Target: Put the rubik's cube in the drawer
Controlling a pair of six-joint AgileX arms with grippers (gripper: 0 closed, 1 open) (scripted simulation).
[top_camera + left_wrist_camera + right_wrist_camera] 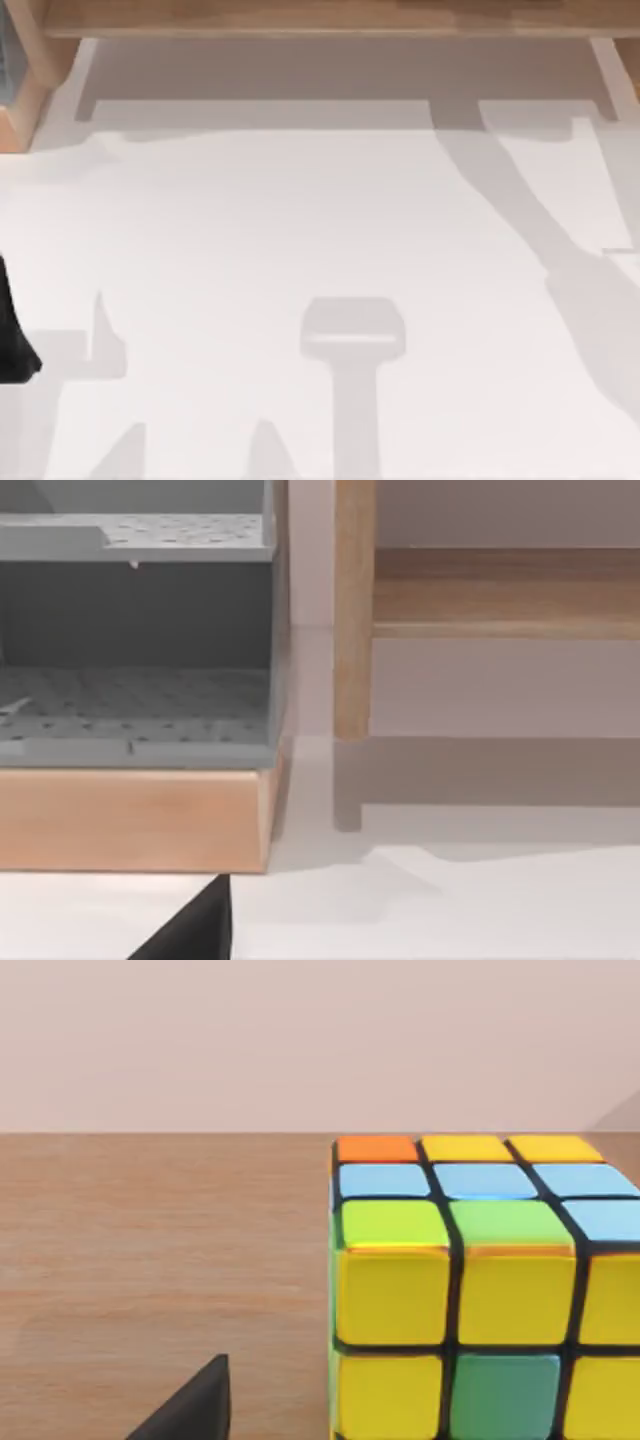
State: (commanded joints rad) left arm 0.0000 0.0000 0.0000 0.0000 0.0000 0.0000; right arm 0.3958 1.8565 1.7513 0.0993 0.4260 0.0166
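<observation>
White bench bare; rubik's cube sits on a wooden surface close before right hand, ungrasped. Drawer unit near left hand. Fingers' state: cannot tell. Nothing done yet.

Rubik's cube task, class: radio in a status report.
Multicoloured rubik's cube on brown wooden surface, close before right end effector. Left arm at table's left edge, facing grey drawer unit. No obstruction seen.

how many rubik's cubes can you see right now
1. The rubik's cube sits on a wooden surface in the right wrist view, close to that camera. Its right side runs out of frame, and anything behind it would be hidden.
</observation>
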